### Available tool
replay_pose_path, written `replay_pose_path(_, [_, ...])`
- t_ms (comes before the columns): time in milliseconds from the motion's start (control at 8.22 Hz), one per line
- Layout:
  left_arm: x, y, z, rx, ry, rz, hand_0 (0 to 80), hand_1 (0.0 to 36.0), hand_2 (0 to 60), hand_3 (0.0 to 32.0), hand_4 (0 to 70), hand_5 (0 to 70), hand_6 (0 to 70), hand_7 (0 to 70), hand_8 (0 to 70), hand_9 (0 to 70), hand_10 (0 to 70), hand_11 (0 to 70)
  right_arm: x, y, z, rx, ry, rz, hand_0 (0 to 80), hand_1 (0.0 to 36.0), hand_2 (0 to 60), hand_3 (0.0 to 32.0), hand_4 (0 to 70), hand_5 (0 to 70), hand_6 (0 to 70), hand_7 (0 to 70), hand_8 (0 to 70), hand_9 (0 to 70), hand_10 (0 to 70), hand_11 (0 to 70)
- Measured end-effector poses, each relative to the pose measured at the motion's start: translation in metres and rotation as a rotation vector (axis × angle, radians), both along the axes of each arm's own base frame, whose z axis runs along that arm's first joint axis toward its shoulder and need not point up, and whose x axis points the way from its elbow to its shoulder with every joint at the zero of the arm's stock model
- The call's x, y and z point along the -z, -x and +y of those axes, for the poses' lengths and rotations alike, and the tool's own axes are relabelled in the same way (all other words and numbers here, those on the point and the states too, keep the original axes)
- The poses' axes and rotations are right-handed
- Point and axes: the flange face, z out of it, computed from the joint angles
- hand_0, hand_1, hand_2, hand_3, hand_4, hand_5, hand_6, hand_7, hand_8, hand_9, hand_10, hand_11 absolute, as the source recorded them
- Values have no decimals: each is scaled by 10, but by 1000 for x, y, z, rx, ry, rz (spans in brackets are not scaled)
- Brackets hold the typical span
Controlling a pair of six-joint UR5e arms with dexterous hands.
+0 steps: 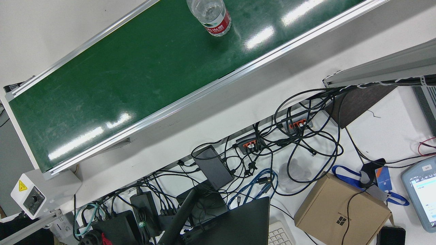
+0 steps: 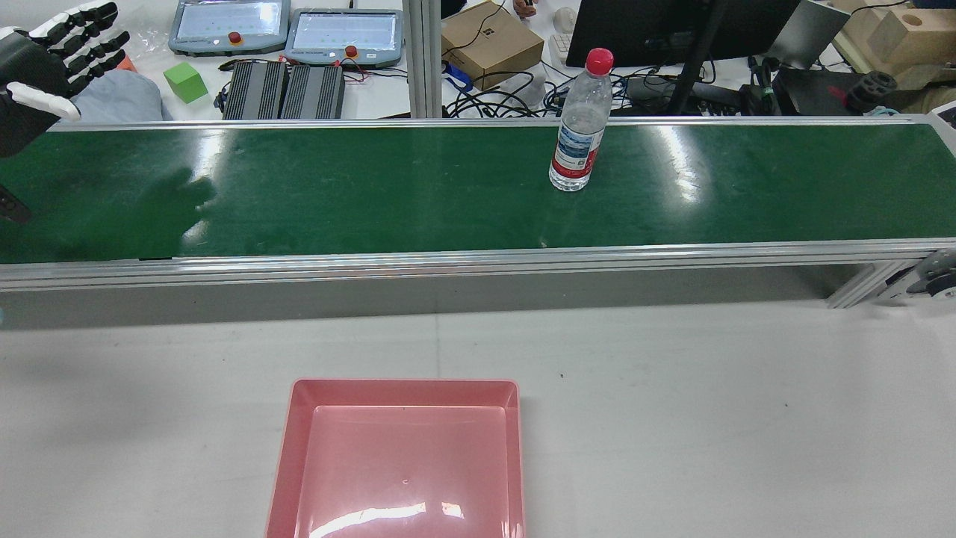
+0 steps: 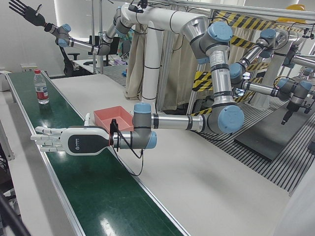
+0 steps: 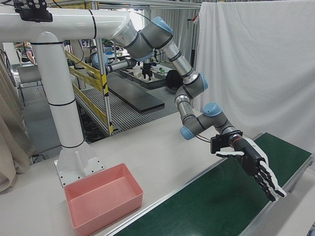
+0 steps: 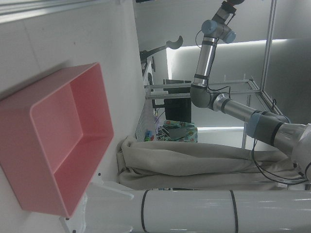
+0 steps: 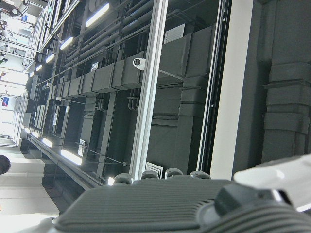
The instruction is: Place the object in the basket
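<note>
Pre-grasp stage: bottle upright on green belt, untouched; left hand at 10 o'clock, fingers spread, empty. Right hand raised, splayed. Next: reach bottle, carry to pink basket at 6 o'clock.

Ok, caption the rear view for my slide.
Clear plastic water bottle with red cap standing on the green conveyor belt, empty pink plastic basket nearby, open left robot hand at the belt's end.

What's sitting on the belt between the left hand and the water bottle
Nothing. In the rear view, the green belt between the left hand and the water bottle is bare, apart from the hand's shadow.
</note>
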Motion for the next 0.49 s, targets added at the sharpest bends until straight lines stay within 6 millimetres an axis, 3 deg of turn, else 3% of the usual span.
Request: replay_pose_path(486, [1,4,0,4,0,8,592,89,0,0,12,143,22,0,49,47,28,59,0,0,0,0,0,0,0,0,0,0,0,0,0,0,0,0,0,0])
